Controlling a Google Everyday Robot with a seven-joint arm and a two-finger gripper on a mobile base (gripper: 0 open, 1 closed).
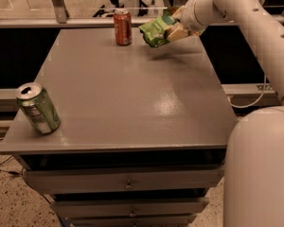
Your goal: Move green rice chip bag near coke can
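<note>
The green rice chip bag (156, 31) is held in the air above the far right part of the grey table (132, 93), a little right of the coke can. My gripper (173, 30) is shut on the bag's right side, with the white arm reaching in from the right. The coke can (122, 27) stands upright near the table's far edge, just left of the bag. The bag's shadow lies on the table below it.
A green-and-silver can (38, 109) stands upright at the table's near left corner. The table has drawers below its front edge (128, 181). My white arm's base (260, 169) fills the lower right. A rail and chair legs stand behind the table.
</note>
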